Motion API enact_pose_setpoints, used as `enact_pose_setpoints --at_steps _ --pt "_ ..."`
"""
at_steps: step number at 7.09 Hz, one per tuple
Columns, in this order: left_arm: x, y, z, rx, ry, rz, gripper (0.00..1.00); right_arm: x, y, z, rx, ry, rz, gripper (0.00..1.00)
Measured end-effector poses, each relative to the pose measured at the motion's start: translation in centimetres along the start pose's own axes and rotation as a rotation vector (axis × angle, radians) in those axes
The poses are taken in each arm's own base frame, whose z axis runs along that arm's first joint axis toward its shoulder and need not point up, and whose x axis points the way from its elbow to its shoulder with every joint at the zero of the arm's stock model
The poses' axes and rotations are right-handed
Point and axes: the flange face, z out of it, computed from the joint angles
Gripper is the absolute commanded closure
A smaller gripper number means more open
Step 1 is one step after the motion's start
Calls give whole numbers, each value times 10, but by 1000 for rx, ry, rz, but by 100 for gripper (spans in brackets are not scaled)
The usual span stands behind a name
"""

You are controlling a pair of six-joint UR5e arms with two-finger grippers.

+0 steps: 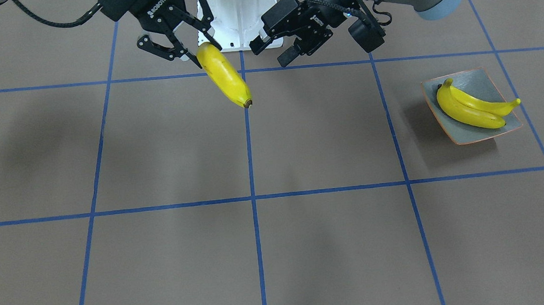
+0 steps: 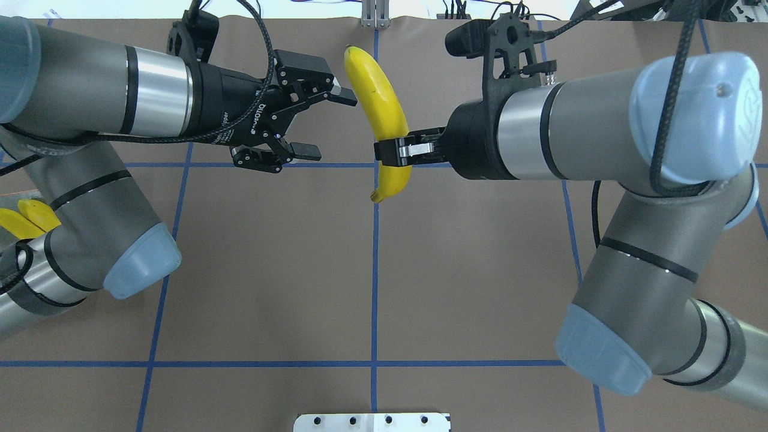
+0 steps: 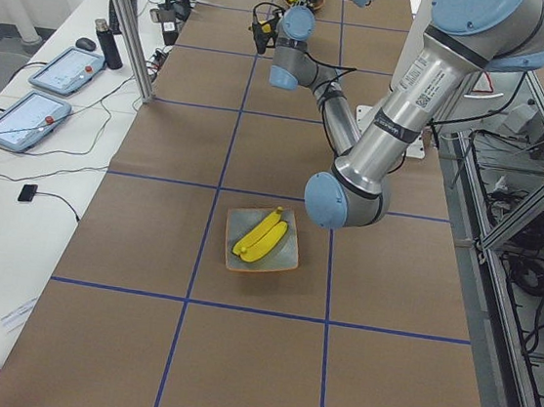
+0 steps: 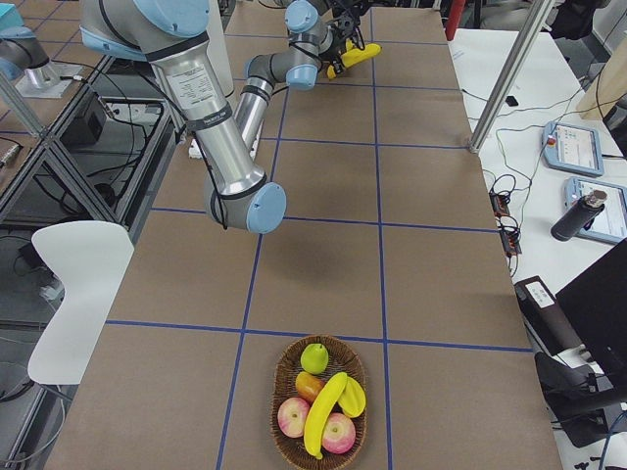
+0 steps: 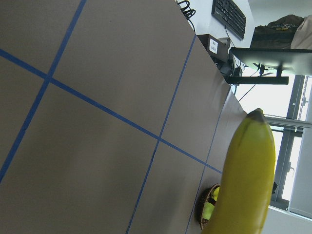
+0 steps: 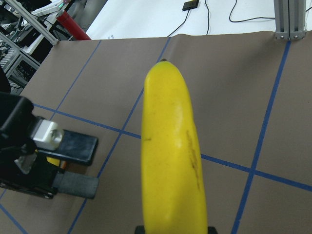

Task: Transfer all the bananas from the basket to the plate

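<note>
The right gripper pinches a banana near its lower third and holds it in the air above the middle of the worktop, toward the robot's edge. The left gripper faces it, just beside the fruit's upper half, fingers spread and holding nothing. This looks like a hand-over between the arms. To do it well, the left fingers should close across the thick upper half, well clear of the right fingers, and the right should let go only once that grip is firm; the skin is smooth and glossy, so a grip near the tapered tip could slip.

The plate sits near the worktop's end on the robot's left, a squarish grey-green dish with upturned edges and a thin orange rim, carrying 2 bananas side by side. At the opposite end a round woven basket holds 1 more banana with apples and other fruit. The worktop is matt brown with blue tape lines.
</note>
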Motion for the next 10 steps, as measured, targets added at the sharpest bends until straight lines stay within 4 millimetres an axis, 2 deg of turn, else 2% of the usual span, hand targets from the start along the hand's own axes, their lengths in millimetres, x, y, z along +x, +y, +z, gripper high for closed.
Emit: enact_pose_setpoints --at_steps 2,5,6,7,9,10 --pt "8 5 -4 3 25 -29 0 -12 16 8 13 0 -2 100" --pt "7 1 -3 22 28 -45 1 -25 26 3 20 -24 -7 100" --pt "6 0 -2 24 27 -46 7 -26 27 2 20 -28 -7 100" --pt "7 0 -2 24 28 -45 24 -27 27 2 20 -29 -7 100" --pt "9 2 -3 22 32 -44 71 -29 29 2 17 -33 -8 100" --pt "9 2 -3 22 33 -43 100 -30 29 2 16 -36 -8 100"
